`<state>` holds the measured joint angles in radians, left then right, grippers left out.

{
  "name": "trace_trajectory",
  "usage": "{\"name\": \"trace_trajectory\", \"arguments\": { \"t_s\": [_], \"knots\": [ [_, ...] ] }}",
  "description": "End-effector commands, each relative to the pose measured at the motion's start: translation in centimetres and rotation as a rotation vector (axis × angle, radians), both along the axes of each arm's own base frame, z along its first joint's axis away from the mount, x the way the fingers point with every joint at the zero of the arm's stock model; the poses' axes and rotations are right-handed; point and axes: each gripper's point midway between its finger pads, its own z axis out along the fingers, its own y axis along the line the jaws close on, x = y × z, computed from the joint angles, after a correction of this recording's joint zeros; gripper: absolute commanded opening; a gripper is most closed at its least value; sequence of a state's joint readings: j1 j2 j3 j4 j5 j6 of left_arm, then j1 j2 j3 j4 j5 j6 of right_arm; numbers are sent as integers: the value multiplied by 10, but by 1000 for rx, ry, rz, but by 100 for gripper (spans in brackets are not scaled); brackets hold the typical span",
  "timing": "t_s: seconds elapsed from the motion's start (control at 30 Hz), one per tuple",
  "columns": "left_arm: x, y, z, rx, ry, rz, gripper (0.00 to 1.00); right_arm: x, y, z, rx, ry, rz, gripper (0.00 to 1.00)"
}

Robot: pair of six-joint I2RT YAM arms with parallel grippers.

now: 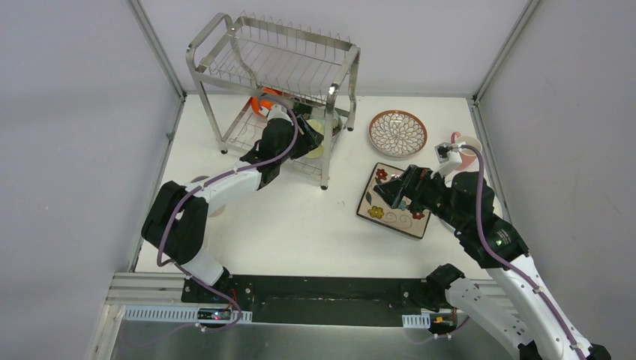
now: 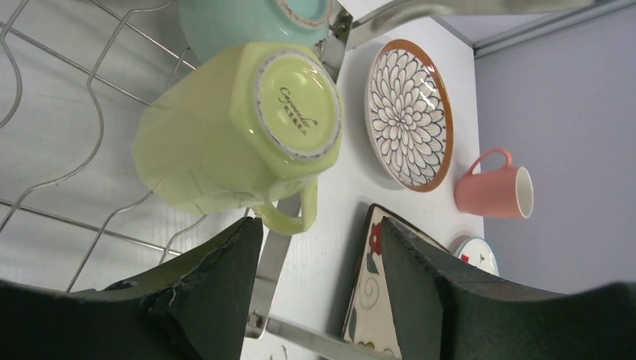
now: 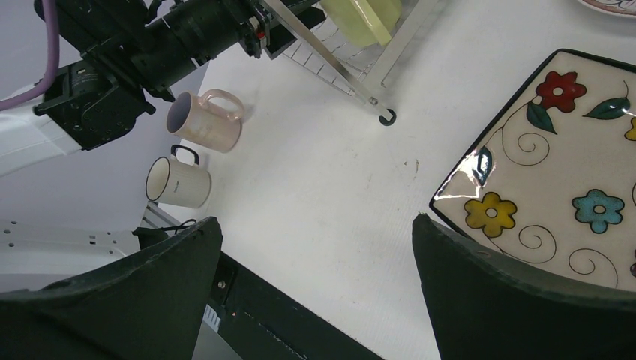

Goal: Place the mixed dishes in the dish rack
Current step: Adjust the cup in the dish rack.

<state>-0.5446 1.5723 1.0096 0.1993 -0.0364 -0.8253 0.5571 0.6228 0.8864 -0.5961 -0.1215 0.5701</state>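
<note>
The steel dish rack [image 1: 225, 30] stands at the table's back. On its lower shelf a yellow-green mug [image 2: 240, 127] rests upside down next to a mint bowl [image 2: 240, 22], and an orange bowl [image 1: 260, 101] lies further left. My left gripper [image 2: 322, 232] is open just short of the mug's handle, holding nothing. My right gripper [image 3: 315, 225] hangs open at the left edge of the square floral plate [image 3: 555, 172], also holding nothing. A brown-rimmed petal plate [image 1: 397, 133], a pink mug [image 2: 495, 193] and a white red-marked plate [image 2: 476, 255] lie to the right.
A pale pink mug [image 3: 206, 120] and a white mug [image 3: 178, 182] sit at the table's left side, partly under the left arm. The rack's front right leg [image 3: 386, 118] stands between the two grippers. Grey walls close in the table.
</note>
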Motion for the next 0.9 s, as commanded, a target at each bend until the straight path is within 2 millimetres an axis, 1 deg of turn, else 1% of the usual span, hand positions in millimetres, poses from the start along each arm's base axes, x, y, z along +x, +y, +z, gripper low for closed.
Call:
{"name": "trace_trajectory", "arguments": {
  "t_s": [0.0,0.17,0.27,0.47,0.57,0.73,0.87],
  "knots": [
    [11,-9,3,-48,-41,33,60,-1,2,21,41,-53,6,100],
    [16,-20,-9,-58,-31,15,54,-2,0,22,42,-59,6,100],
    [17,-22,-16,-47,-20,18,53,-3,-1,24,39,-71,3,100],
    [22,-25,-31,-33,5,29,53,-2,-3,23,35,-73,-5,100],
    [23,-28,-34,-24,11,28,53,-3,-3,22,34,-68,-3,100],
    [30,-33,-43,4,13,29,53,-3,-4,20,29,-67,-9,100],
    [33,-38,-40,-23,-22,20,52,-3,-5,17,21,-62,-13,100]
  ]
}}
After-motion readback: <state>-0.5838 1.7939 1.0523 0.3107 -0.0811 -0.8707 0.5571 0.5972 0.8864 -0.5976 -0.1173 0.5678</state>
